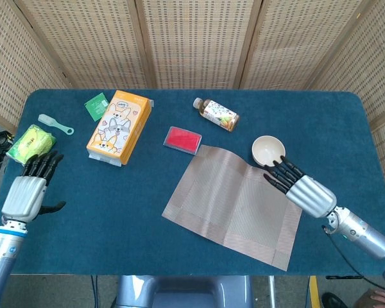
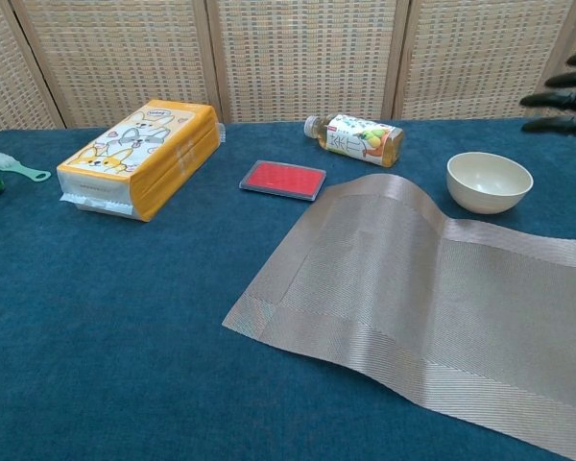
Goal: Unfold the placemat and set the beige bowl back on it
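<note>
The grey-brown woven placemat (image 1: 234,204) (image 2: 413,288) lies spread out flat on the blue table, with a slight ridge across its middle. The beige bowl (image 1: 268,151) (image 2: 489,181) stands upright on the cloth just beyond the middle of the mat's far edge. My right hand (image 1: 301,187) hovers above the mat's right edge, fingers straight and apart, their tips close to the bowl's near rim; it holds nothing. In the chest view only its fingertips (image 2: 562,99) show at the top right. My left hand (image 1: 29,189) stays open at the table's left edge, far from the mat.
A red flat case (image 1: 183,139) lies just beyond the mat's far corner. A small bottle (image 1: 216,113) lies on its side behind it. An orange tissue box (image 1: 119,126), a green packet (image 1: 97,106), a small brush (image 1: 54,124) and a green bundle (image 1: 31,142) occupy the left side.
</note>
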